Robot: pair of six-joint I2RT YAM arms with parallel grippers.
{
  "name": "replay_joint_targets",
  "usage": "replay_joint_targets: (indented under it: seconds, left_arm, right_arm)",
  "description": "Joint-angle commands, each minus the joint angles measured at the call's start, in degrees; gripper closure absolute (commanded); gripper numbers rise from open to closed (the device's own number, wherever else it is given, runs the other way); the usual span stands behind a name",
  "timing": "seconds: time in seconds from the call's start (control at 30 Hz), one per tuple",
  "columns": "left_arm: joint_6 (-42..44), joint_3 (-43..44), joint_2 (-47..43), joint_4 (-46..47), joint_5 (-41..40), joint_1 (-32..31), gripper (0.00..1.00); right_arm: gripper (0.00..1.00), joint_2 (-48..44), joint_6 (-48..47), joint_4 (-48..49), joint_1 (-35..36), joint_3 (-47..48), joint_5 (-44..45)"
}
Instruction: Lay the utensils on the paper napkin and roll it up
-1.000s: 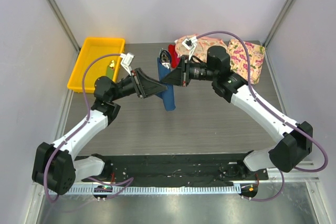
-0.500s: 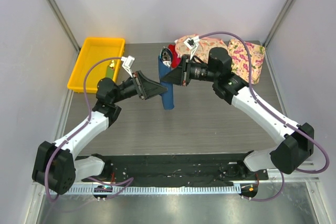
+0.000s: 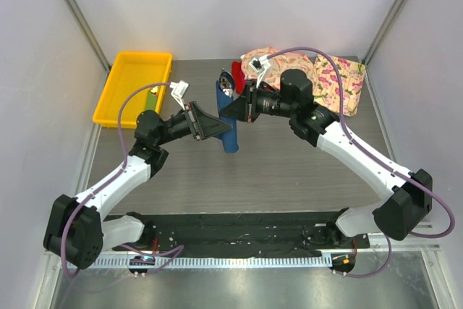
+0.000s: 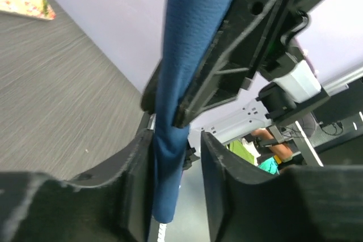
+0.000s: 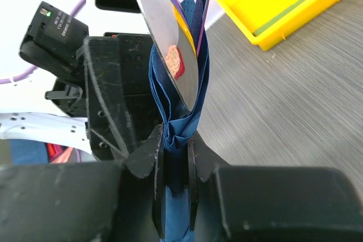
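right gripper (image 5: 174, 152) pinches rolled paper napkin (image 5: 182, 114) (spoon (image 5: 164, 26) inside); left gripper (image 4: 176, 147) loosely straddles it.

the left gripper (image 3: 228, 130) and the right gripper (image 3: 227, 111) meet nose to nose above the middle of the counter (image 3: 275, 171). the rolled paper napkin (image 3: 230, 142) is stuck between them, so nothing more can fit in there. at the back, the yellow tray (image 3: 108, 99) fills the left corner. the flowery cloths (image 3: 340, 85) and a red cloth (image 3: 239, 76) fill the right side. the wide front part of the counter is free. there is also room between the tray and the napkin.
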Motion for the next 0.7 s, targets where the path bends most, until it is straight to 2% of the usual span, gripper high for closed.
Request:
replay_joint_targets:
  seconds: [0.0, 0.07, 0.13, 0.27, 0.3, 0.37, 0.4, 0.43, 0.5, 0.53, 0.67]
  left_arm:
    - [1.07, -0.29, -1.81, -2.42, -1.39, -0.34, 0.67]
    - [1.85, 0.59, -1.72, -5.39, -2.53, -0.34, 0.75]
    - [3.79, 1.73, -1.81, -10.30, -3.41, -0.25, 0.78]
    - [4.23, 1.04, -2.25, -10.17, -3.94, -0.25, 1.00]
    - [4.06, 0.51, -2.33, -8.59, -3.50, -0.25, 1.00]
    - [2.66, -0.45, -2.33, -2.38, -1.84, -0.25, 1.00]
    - [2.30, -1.16, -1.81, 0.02, -0.78, -0.17, 1.00]
    - [1.08, -1.34, -1.55, 2.39, 0.01, -0.25, 1.00]
    - [0.28, -1.08, -0.93, 8.46, 2.12, -0.16, 1.00]
    - [-0.42, -0.81, -0.49, 9.87, 2.65, -0.16, 1.00]
    - [-1.74, 0.50, 0.65, 14.62, 4.94, -0.25, 1.00]
  right_arm:
    - [0.99, -2.89, -4.63, -0.57, 0.62, 2.90, 6.46]
    - [0.99, -3.07, -4.72, -0.65, 1.06, 2.72, 7.51]
    - [0.99, -3.24, -5.51, -0.65, 1.32, 2.72, 7.87]
    - [0.99, -3.07, -5.25, -0.83, 1.41, 2.90, 6.38]
    - [0.99, -2.81, -4.99, -0.83, 1.32, 3.07, 4.64]
    - [0.80, -2.80, -4.03, -0.83, 1.32, 3.08, 3.39]
    - [0.74, -2.89, -3.58, -0.31, 1.06, 2.81, 2.17]
    - [0.63, -3.24, -2.80, 0.13, 0.80, 2.29, 1.20]
    - [0.48, -3.24, -0.51, 0.84, 0.10, 1.93, -1.26]
    - [0.35, -3.33, 0.28, 1.36, -0.69, 1.58, -3.71]
    - [0.32, -3.51, 4.32, 6.28, -2.36, 0.35, -9.26]
